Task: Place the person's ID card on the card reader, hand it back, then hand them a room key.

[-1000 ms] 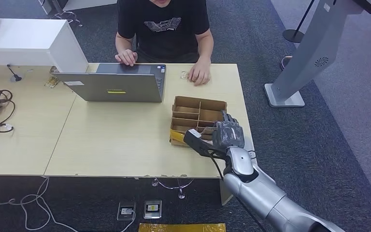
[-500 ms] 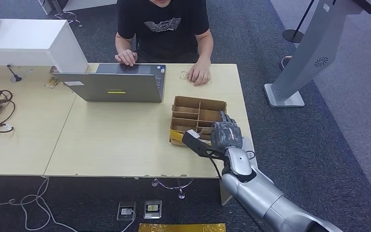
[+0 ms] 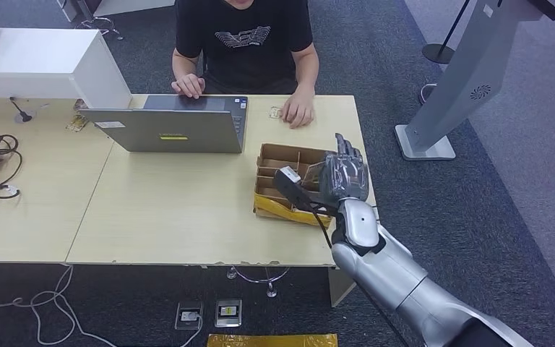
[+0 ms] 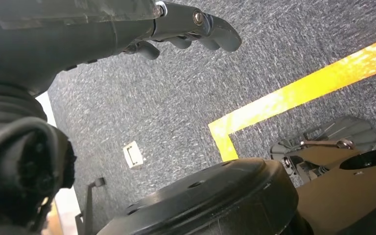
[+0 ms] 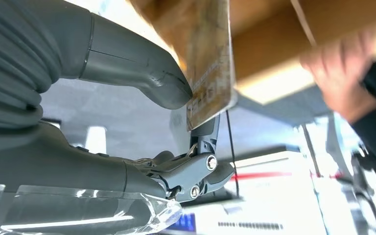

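The robot's right hand (image 3: pixel 341 177) is raised over the right end of the cardboard divider box (image 3: pixel 289 165) on the tabletop (image 3: pixel 173 210). It holds a card (image 5: pixel 209 73) pinched between the thick grey thumb (image 5: pixel 142 73) and a darker finger (image 5: pixel 203 171), as the right wrist view shows up close (the print on the card is too blurred to read, so I cannot say whether it is the ID card or a room key). From the head view the card itself is hard to make out behind the hand. The box has several compartments and yellow tape along its front side, and sits near the right edge of the tabletop.

Across from the robot a person in a black T-shirt (image 3: pixel 244 40) sits with one hand on the open grey laptop (image 3: pixel 166 126) and the other hand (image 3: pixel 298 112) resting flat on the tabletop, beside a small clear item (image 3: pixel 276 112) I can't identify.

The left hand (image 4: pixel 186 29) hangs down over the grey carpet (image 4: pixel 166 107), fingers loosely curled and holding nothing, with a strip of yellow floor tape (image 4: pixel 293 93) below it.
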`<action>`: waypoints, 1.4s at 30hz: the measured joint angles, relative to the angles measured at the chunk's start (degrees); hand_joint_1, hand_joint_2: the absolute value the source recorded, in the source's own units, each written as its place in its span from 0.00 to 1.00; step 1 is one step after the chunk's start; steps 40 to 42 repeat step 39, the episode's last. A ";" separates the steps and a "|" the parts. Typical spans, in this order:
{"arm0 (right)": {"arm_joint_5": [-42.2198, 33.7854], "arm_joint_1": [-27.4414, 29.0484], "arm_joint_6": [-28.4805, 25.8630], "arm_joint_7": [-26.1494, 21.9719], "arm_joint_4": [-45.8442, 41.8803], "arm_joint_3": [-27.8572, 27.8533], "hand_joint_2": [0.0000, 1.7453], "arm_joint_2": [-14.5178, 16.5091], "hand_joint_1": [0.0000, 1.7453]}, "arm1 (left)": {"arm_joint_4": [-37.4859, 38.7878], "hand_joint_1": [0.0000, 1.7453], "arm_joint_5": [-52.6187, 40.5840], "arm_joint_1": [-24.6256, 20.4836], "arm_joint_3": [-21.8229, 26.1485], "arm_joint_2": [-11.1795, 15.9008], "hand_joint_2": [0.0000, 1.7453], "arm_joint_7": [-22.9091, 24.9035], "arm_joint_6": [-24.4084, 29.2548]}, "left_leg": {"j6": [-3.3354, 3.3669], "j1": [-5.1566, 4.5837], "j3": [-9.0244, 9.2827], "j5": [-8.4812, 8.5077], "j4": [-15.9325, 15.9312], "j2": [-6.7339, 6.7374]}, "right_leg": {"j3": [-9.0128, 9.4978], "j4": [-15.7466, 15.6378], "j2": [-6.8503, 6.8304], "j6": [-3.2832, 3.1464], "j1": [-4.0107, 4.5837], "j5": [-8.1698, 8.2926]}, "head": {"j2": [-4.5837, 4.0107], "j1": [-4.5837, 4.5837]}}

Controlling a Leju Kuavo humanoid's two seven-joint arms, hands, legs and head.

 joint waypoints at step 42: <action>0.28 -6.90 -0.74 2.09 -8.20 1.56 1.00 -0.94 0.03 | 0.00 0.00 2.88 0.20 2.92 0.00 0.00 -0.74 3.14 | 0.00 0.00 -0.02 0.00 0.00 0.04 | -0.01 0.00 0.04 0.00 0.00 0.01 | 0.00 0.01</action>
